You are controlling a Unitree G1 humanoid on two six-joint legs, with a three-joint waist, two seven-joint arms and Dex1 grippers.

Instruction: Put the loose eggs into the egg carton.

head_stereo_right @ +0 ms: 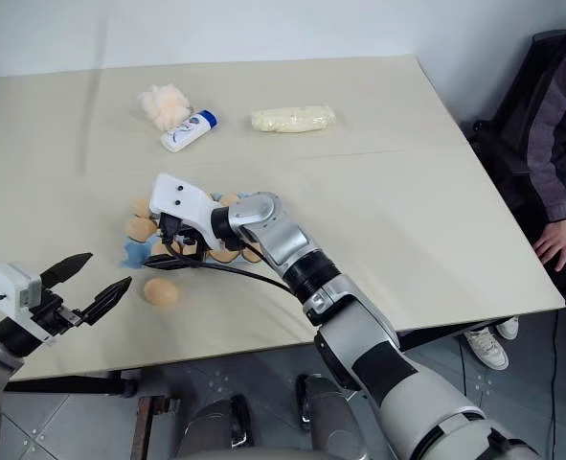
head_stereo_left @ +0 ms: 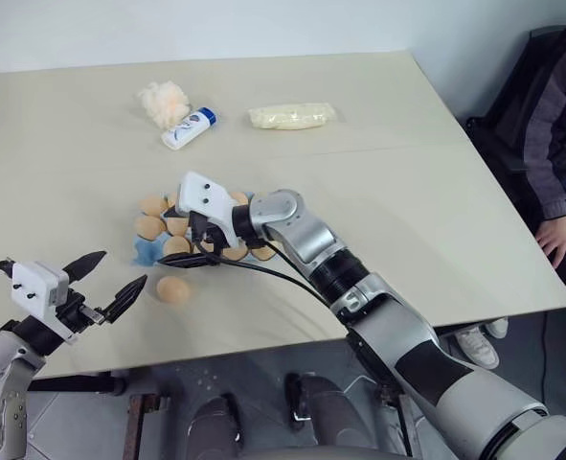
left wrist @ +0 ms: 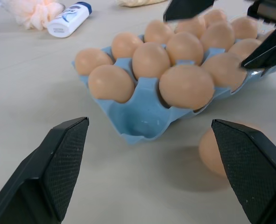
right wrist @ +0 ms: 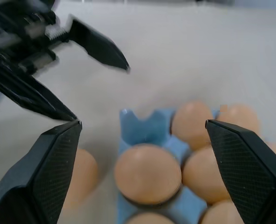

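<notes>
**A:** On the counter [head_stereo_left: 436, 192], just beside the near corner of the egg carton [left wrist: 142, 116], one loose egg [head_stereo_left: 172, 289] lies alone. Which arm is nearer?

**B:** The left one, I'd say. The left gripper [head_stereo_left: 110, 281] hovers close to that egg, its fingers spread wide and pinching nothing. In the left wrist view the egg [left wrist: 215, 151] sits ahead of the fingers and off toward one of them rather than centred in the gap.

**A:** And the right gripper [head_stereo_left: 198, 247]?

**B:** It hangs over the carton's near cups, fingers spread too, nothing between them. The eggs in the cups beside the corner cup [right wrist: 147, 175] sit below the gripper, already seated.

**A:** So where is there room?

**B:** One cup at the carton's near corner [left wrist: 145, 122] looks empty; the rest I can see are filled.

**A:** How does the loose egg lie?

**B:** On its side, but I cannot tell which way its long axis runs. My guess is the left arm must shift sideways to centre it before closing.
</notes>
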